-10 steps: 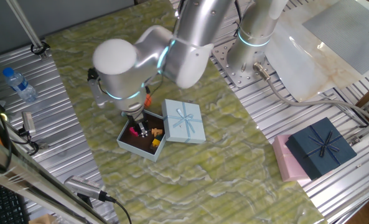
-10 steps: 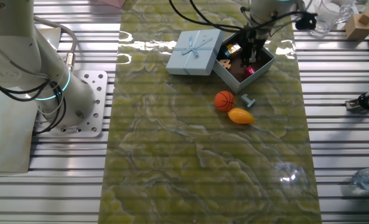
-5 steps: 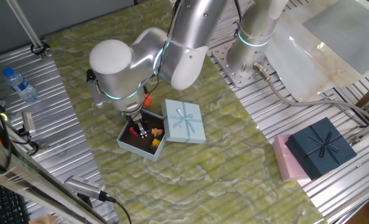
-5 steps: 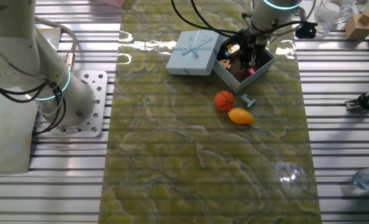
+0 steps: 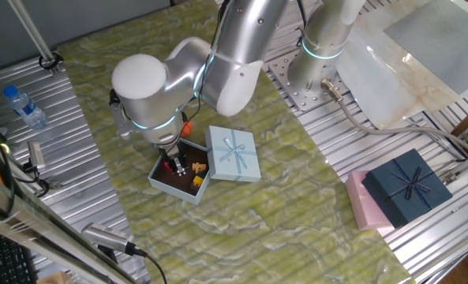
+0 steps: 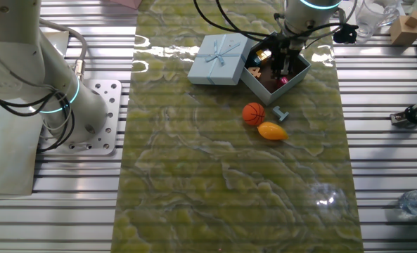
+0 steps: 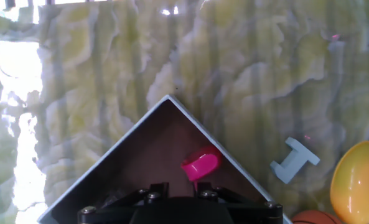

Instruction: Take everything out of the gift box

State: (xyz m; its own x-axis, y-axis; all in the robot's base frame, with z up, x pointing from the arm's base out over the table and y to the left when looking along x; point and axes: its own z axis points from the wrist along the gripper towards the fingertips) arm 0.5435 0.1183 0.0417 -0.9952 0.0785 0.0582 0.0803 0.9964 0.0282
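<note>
Almost nothing is changed from half a second ago: the gripper (image 6: 281, 65) is still held low inside the open gift box (image 6: 299, 70) over the magenta piece (image 7: 200, 165), its jaw state not discernible, so unloading is unfinished.

In the hand view the gripper's (image 7: 196, 186) fingertips are hidden behind its dark housing, so their spread cannot be told. The gift box (image 7: 128, 168) is cut off at the bottom edge, the yellow-orange fruit (image 7: 358, 180) at the right edge, and the basketball (image 7: 308, 218) shows only a sliver.
</note>
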